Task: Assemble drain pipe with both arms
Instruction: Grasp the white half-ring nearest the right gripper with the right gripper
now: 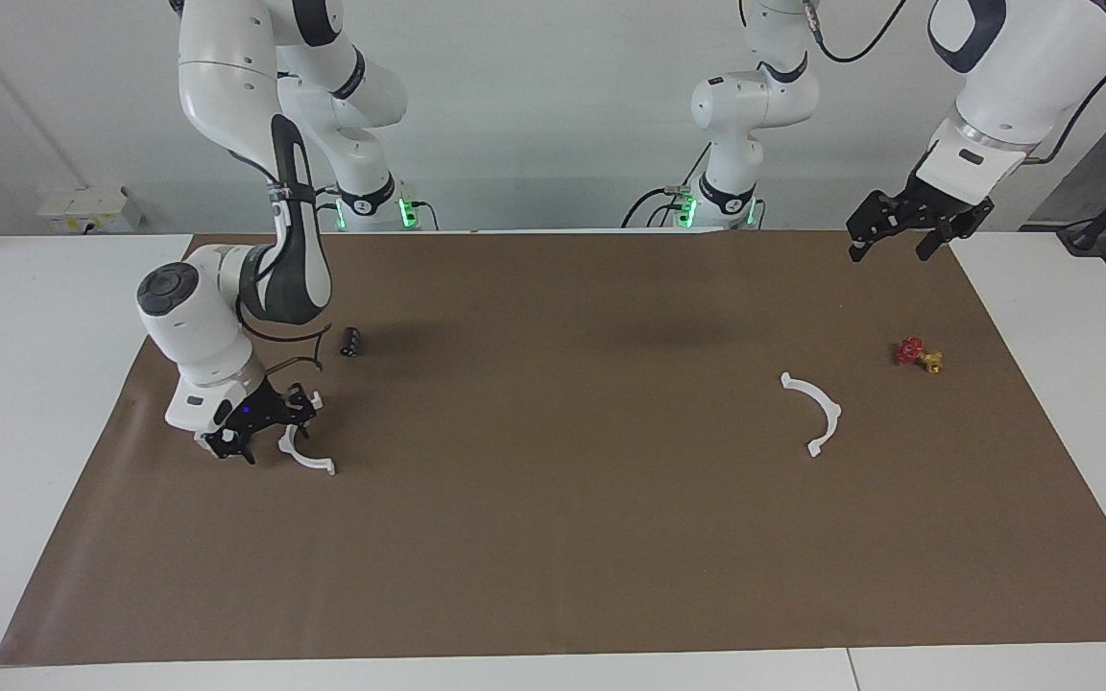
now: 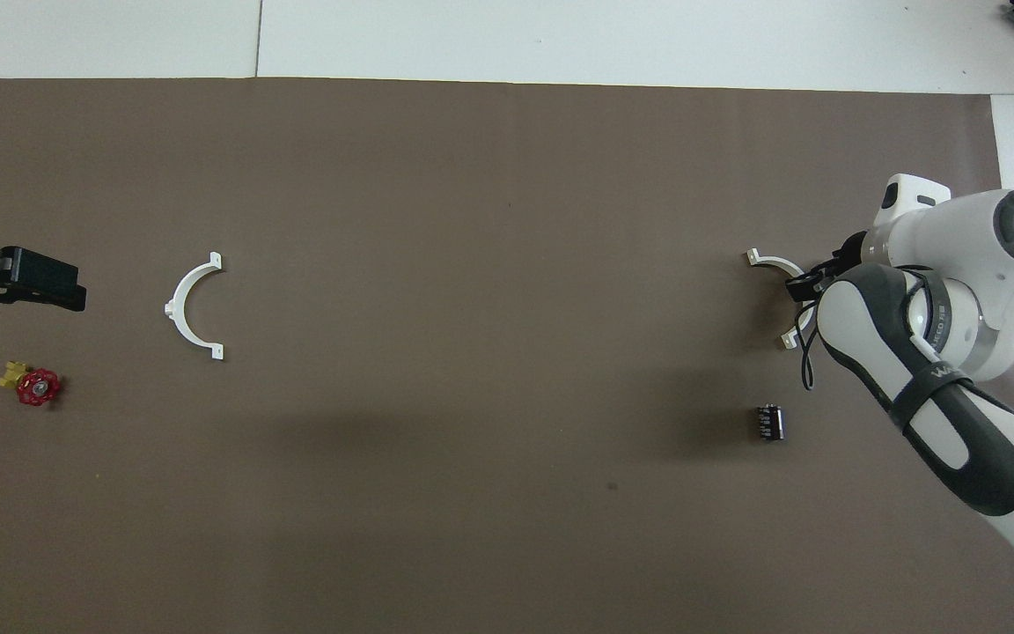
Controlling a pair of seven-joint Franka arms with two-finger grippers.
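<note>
One white half-ring of the drain pipe [image 1: 820, 408] lies on the brown mat toward the left arm's end; it also shows in the overhead view [image 2: 183, 308]. The other half-ring [image 1: 308, 459] lies toward the right arm's end and is partly hidden in the overhead view [image 2: 771, 261]. My right gripper [image 1: 270, 432] is low at the mat, right at this half-ring's middle; it shows in the overhead view [image 2: 802, 286] too. My left gripper [image 1: 899, 245] is open and empty, raised over the mat at the left arm's end [image 2: 18, 282].
A small red-and-yellow valve [image 1: 918, 355] lies beside the left-end half-ring, a little nearer to the robots [image 2: 36, 386]. A small black part [image 1: 349, 342] lies nearer to the robots than the right gripper [image 2: 769, 422]. The brown mat [image 1: 553, 537] covers the white table.
</note>
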